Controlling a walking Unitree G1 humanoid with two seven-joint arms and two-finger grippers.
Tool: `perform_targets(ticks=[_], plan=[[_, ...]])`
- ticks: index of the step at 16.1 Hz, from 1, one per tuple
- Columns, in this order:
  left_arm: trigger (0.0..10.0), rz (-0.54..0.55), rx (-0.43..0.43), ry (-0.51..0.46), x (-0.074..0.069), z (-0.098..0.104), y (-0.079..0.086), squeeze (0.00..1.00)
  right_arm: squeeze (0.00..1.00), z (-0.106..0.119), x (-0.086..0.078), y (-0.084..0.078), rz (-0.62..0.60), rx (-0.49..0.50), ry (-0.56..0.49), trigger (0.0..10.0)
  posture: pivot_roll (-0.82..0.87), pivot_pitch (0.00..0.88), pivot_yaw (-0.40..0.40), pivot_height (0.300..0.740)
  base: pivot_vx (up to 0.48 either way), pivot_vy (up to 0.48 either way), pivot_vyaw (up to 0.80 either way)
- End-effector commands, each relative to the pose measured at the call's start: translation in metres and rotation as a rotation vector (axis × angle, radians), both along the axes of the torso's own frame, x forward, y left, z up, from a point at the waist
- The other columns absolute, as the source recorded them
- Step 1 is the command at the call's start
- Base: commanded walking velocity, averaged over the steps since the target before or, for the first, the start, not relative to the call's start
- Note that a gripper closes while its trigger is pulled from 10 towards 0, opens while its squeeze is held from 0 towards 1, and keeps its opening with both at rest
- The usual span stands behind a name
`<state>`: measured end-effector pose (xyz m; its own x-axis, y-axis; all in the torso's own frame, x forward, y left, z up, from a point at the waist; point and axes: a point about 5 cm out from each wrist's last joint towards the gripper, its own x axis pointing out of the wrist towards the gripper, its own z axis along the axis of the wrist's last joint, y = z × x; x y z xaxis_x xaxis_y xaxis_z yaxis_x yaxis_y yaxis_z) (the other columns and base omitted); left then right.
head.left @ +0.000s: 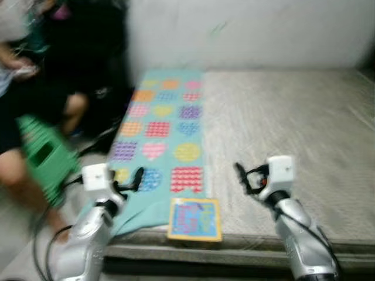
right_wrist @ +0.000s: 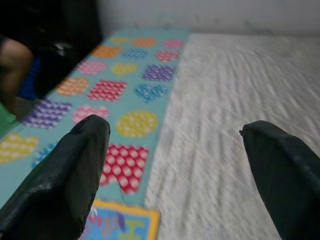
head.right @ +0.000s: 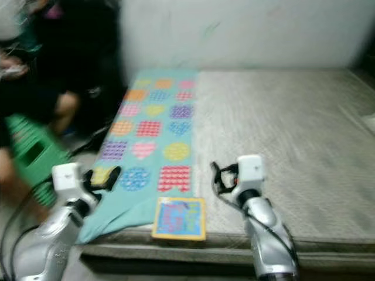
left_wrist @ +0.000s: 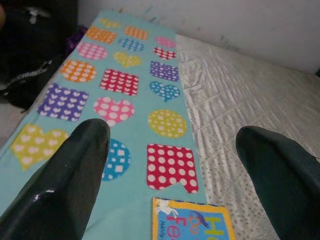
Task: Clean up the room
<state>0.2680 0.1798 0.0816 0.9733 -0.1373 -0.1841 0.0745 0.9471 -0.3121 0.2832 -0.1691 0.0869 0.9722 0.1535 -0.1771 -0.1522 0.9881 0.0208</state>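
While both hands (head.left: pixel 137 175) (head.left: pixel 240 172) hover wide open and empty, the book (head.left: pixel 195 219) lies square to the bed's (head.left: pixel 293 129) near edge.

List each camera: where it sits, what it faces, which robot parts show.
Left eye, right eye: head, looking down at the mattress, teal patterned cloth and book; both arms, left tool, right tool.
Left wrist: along its open fingers at cloth and book.
Right wrist: along its open fingers, same.
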Motion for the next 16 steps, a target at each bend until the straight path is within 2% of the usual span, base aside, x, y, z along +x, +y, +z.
perform_targets(ticks=[1,10,12,16], plan=[[10.0,-0.025,-0.005,-0.028,0.0016,0.0050,-0.0049,0.00,0.00,0.0066,0.0021,-0.0044,-0.006,-0.012,-0.022,10.0,-0.20,0.000,0.062,0.740,0.304,0.000,0.00],[10.0,-0.021,-0.003,-0.021,-0.0007,0.0038,-0.0049,0.00,0.00,0.0064,-0.0003,-0.0049,0.002,-0.022,-0.020,10.0,-0.20,0.000,0.061,0.740,0.337,0.000,0.00],[10.0,0.033,0.017,0.000,0.0020,0.0015,-0.0020,0.00,0.00,0.0057,-0.0010,-0.0054,0.002,-0.024,-0.017,10.0,-0.20,0.000,0.060,0.740,0.000,0.000,0.00],[10.0,0.034,-0.010,0.005,0.0008,0.0004,-0.0028,0.00,0.00,0.0061,-0.0008,-0.0062,0.001,-0.027,-0.016,10.0,-0.20,0.000,0.056,0.740,0.000,0.000,0.00]])
